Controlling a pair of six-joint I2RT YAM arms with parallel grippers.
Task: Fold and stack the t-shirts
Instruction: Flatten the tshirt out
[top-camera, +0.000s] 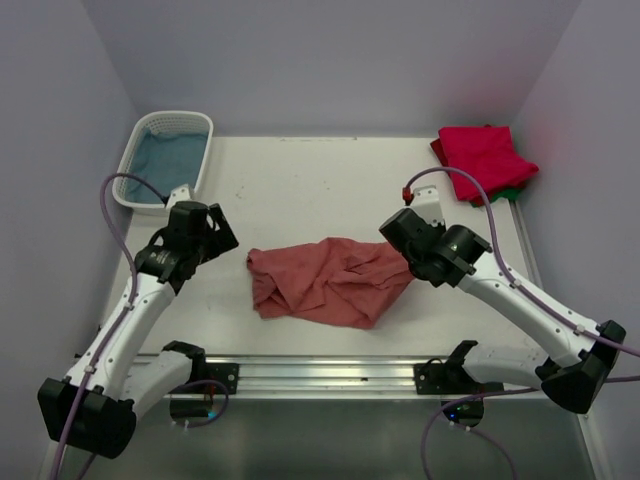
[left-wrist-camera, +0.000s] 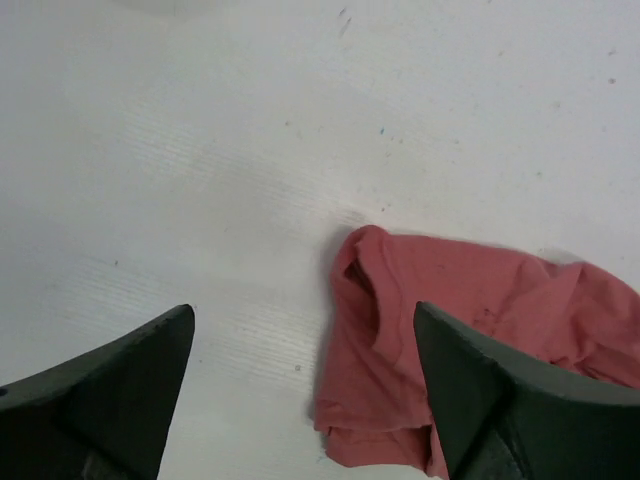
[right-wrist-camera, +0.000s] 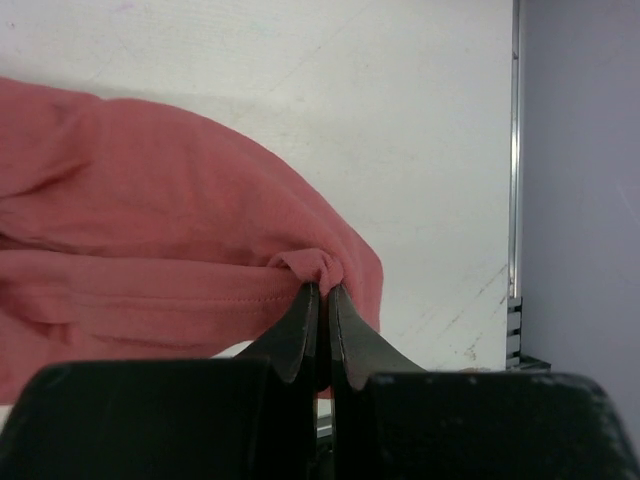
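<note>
Between the pinched right fingers (right-wrist-camera: 300, 335) sits a hem fold of the limp, light salmon-red t-shirt (top-camera: 325, 282) (crumpled on the desk (top-camera: 300, 180)), while the wide, empty left fingers (left-wrist-camera: 120, 395) hover near its free corner, a sensible hold.

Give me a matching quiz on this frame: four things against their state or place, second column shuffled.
Things:
1. salmon-red t-shirt
2. crimson t-shirt
3. left gripper
4. right gripper

States:
A. folded, far right corner
B. open, holding nothing
C. shut on a pinch of cloth
D. crumpled, in the middle between the arms

Pairs: 1-D, 2-A, 3-B, 4-C
</note>
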